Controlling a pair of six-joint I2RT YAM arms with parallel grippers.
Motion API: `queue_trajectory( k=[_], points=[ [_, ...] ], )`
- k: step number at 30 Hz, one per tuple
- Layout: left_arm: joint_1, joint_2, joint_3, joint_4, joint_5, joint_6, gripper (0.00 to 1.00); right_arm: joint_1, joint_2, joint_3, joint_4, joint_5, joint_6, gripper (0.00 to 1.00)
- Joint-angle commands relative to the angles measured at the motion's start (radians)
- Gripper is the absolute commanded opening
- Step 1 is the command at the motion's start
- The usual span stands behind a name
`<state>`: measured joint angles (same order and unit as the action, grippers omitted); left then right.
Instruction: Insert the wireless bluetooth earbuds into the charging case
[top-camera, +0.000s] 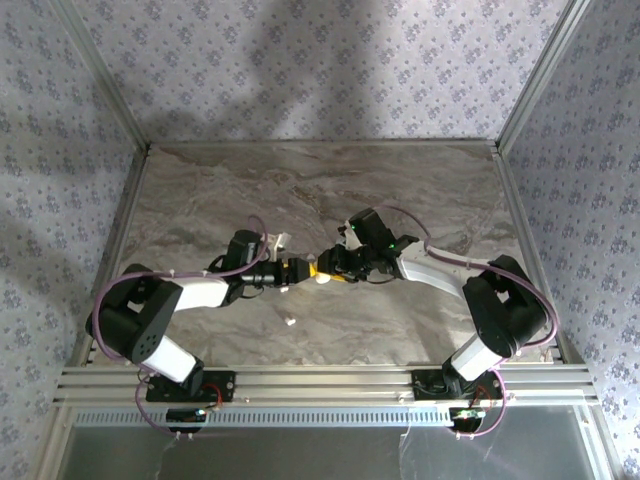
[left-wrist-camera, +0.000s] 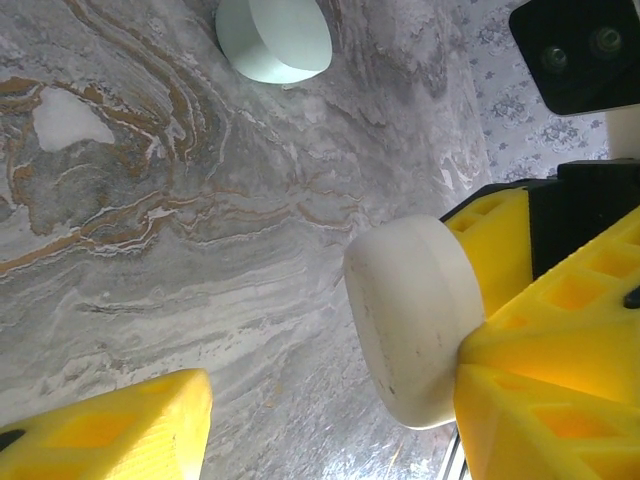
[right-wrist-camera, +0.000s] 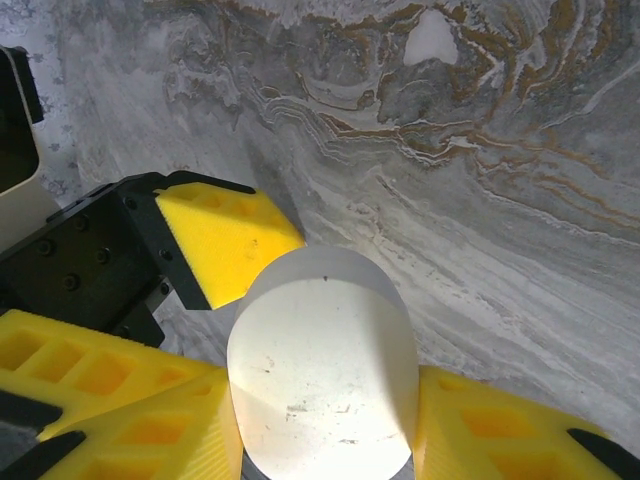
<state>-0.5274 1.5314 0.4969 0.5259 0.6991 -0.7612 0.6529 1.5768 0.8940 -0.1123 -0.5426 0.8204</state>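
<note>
A white oval charging case (right-wrist-camera: 320, 370) stands on edge between the two yellow fingers of my right gripper (right-wrist-camera: 320, 410), which is shut on it. From above, the case (top-camera: 322, 278) sits where both grippers meet at mid-table. My left gripper (left-wrist-camera: 330, 420) is open around the same case (left-wrist-camera: 415, 320). Its right finger lies against the case and its left finger (left-wrist-camera: 110, 430) stands well apart. That gripper's other finger (right-wrist-camera: 225, 235) shows behind the case's upper left edge. One tiny white earbud (top-camera: 290, 322) lies loose on the marble, nearer the arm bases.
A mint oval case (left-wrist-camera: 275, 40) rests on the marble beyond the left gripper. A small pale object (top-camera: 280, 241) lies beside the left wrist. Patterned walls and metal rails (top-camera: 320, 385) enclose the table; the far half of the marble (top-camera: 320, 180) is bare.
</note>
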Motion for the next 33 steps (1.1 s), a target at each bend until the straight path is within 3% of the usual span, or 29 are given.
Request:
queue_trajectory(
  k=[1,20,27,30,33],
  points=[
    [0.007,0.025,0.031,0.002,0.006,0.012,0.65,0.002,-0.009,-0.009,0.046,-0.059,0.023,0.44],
    [0.031,0.069,0.058,-0.075,-0.011,0.030,0.64,-0.032,-0.090,-0.053,0.023,-0.068,0.023,0.43],
    [0.058,0.003,0.026,-0.058,-0.016,0.028,0.63,-0.053,-0.106,-0.068,-0.013,-0.048,0.000,0.43],
    [0.058,-0.046,0.005,-0.029,-0.007,0.027,0.54,-0.055,-0.101,-0.073,-0.015,-0.043,-0.004,0.43],
    [0.050,-0.080,-0.011,0.027,0.024,0.014,0.31,-0.055,-0.090,-0.075,-0.009,-0.042,-0.005,0.43]
  ],
)
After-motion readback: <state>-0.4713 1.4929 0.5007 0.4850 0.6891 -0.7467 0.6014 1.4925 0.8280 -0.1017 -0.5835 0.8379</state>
